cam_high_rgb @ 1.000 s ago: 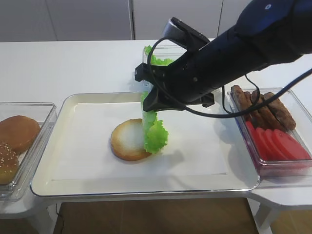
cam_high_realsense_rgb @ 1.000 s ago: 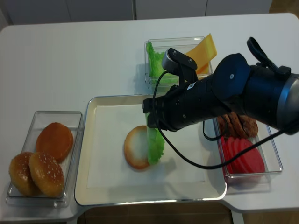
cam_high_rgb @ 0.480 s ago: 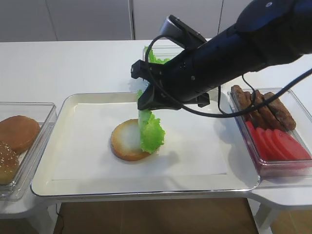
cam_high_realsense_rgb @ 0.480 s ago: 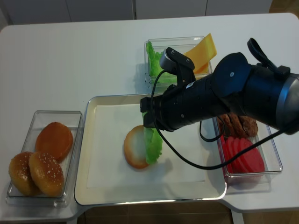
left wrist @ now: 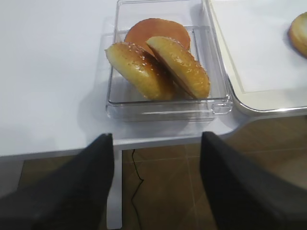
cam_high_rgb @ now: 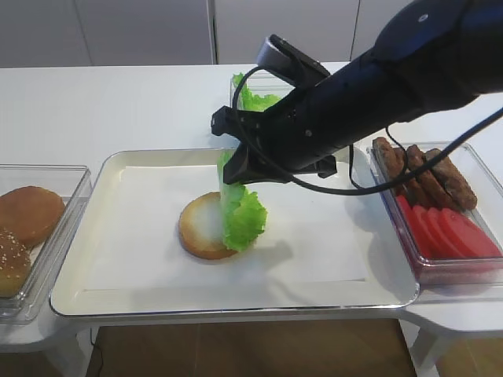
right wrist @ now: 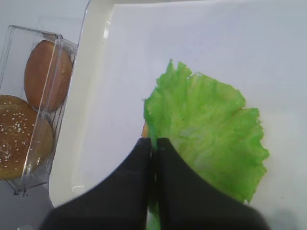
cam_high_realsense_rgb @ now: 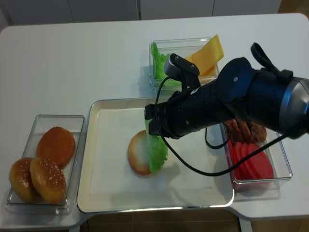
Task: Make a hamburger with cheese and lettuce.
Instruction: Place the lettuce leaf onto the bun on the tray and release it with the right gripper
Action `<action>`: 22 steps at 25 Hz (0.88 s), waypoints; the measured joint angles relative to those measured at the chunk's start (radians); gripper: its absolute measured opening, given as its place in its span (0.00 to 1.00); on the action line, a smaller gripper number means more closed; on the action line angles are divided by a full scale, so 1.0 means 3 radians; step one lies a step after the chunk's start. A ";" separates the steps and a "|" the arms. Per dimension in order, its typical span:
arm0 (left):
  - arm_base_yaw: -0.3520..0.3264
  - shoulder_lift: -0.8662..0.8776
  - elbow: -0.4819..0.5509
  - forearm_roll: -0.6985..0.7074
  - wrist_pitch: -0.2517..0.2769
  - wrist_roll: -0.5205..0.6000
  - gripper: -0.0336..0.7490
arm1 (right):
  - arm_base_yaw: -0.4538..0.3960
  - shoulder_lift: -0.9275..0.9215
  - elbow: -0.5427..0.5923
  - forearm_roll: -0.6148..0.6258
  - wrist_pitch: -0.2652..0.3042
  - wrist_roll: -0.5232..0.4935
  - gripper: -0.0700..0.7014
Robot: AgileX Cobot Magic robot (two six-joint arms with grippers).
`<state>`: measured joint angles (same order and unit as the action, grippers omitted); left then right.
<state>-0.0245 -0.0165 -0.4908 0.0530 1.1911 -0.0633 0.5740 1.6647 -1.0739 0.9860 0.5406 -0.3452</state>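
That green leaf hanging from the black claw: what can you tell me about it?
The lettuce is a bright green, frilly leaf with ruffled edges. It hangs upright, pinched at its top edge by the right gripper, whose jaws are shut on it. Its lower part drapes over the right side of the hamburger bun on the paper-lined tray.

The right arm reaches in from three o'clock across the middle, forearm sloping down toward nine o'clock, wrist bent so the right gripper (right wrist: 154, 146) points downward. Its two dark fingers (right wrist: 139, 158) are pressed together, pinching the top edge of the lettuce (right wrist: 211, 132), which hangs below. The left gripper (left wrist: 156, 158) sits off to the left, fingers spread wide apart, holding nothing.
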 joint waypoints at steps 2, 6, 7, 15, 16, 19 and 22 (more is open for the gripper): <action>0.0000 0.0000 0.0000 0.0000 0.0000 0.0000 0.58 | 0.0000 0.0000 0.0000 0.0000 -0.0008 -0.0017 0.15; 0.0000 0.0000 0.0000 0.0000 0.0000 0.0000 0.58 | 0.0000 0.0000 0.0000 0.0000 -0.0023 -0.0022 0.25; 0.0000 0.0000 0.0000 0.0000 0.0000 0.0000 0.58 | 0.0000 0.0000 0.0000 0.0000 -0.0023 -0.0022 0.27; 0.0000 0.0000 0.0000 0.0000 0.0000 0.0000 0.58 | 0.0000 0.0000 0.0000 0.0000 -0.0028 -0.0029 0.53; 0.0000 0.0000 0.0000 0.0000 0.0000 0.0000 0.58 | 0.0000 0.0000 0.0000 0.0000 -0.0028 -0.0029 0.57; 0.0000 0.0000 0.0000 0.0000 0.0000 0.0000 0.58 | 0.0000 0.0000 0.0000 -0.0114 -0.0020 0.0015 0.64; 0.0000 0.0000 0.0000 0.0000 0.0000 0.0000 0.58 | 0.0000 -0.0032 0.0000 -0.0528 0.0064 0.0303 0.65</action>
<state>-0.0245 -0.0165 -0.4908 0.0530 1.1911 -0.0633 0.5740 1.6550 -1.0739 0.8277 0.5599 -0.2541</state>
